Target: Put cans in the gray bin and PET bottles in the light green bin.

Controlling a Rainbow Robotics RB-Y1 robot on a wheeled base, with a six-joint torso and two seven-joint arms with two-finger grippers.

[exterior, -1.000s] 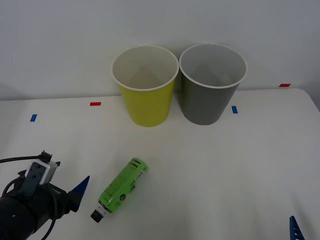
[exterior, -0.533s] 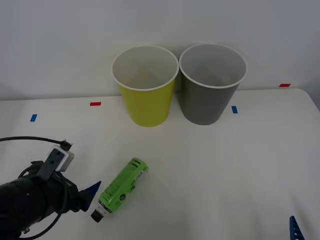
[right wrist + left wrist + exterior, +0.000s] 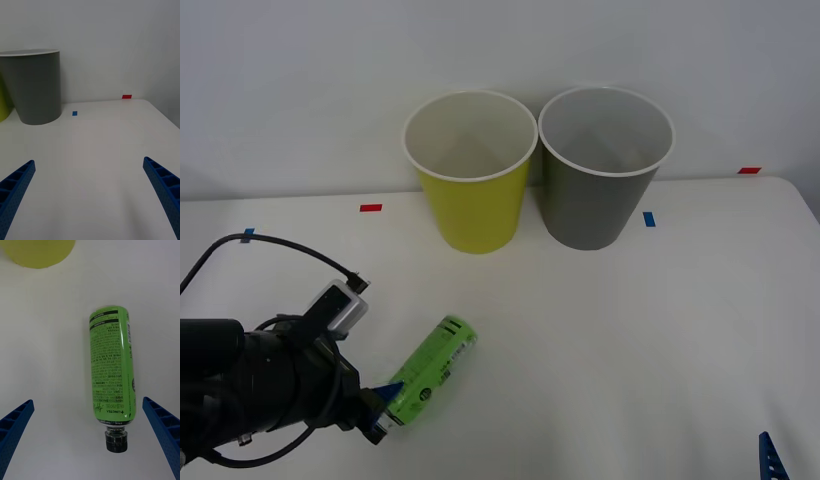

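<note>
While the light green bin (image 3: 471, 190) and the gray bin (image 3: 595, 200) stand side by side at the back of the white table (image 3: 630, 330), the PET bottle (image 3: 428, 371) lies on its side near the front, well apart from both. It looks light, smooth and apt to roll, perhaps empty, so the labelled mid-body suits a grip better than the black cap (image 3: 116, 440). The left gripper (image 3: 90, 435) hangs over it, fingers spread wide; the right gripper (image 3: 90, 195) waits, likewise spread.
</note>
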